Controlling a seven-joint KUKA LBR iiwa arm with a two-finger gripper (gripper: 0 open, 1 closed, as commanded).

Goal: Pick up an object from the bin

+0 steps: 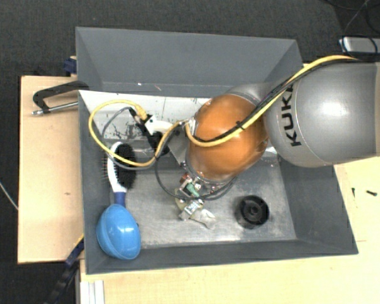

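Observation:
My gripper [189,196] reaches down below the orange cover into the middle of the bin, near the front. A small pale crumpled thing [203,218] lies on the floor right under it, touching or nearly touching its tip. To the right, a black round knob-like thing [251,210] sits apart from the gripper. At the left lies a brush [121,172] with black bristles, a white neck and a round blue end [118,234], well clear of the gripper.
A white sheet with dark line drawings [117,124] lies against the back left of the bin floor. A yellow cable loops from the arm over the brush's bristles. The arm's grey body overhangs the bin's right side.

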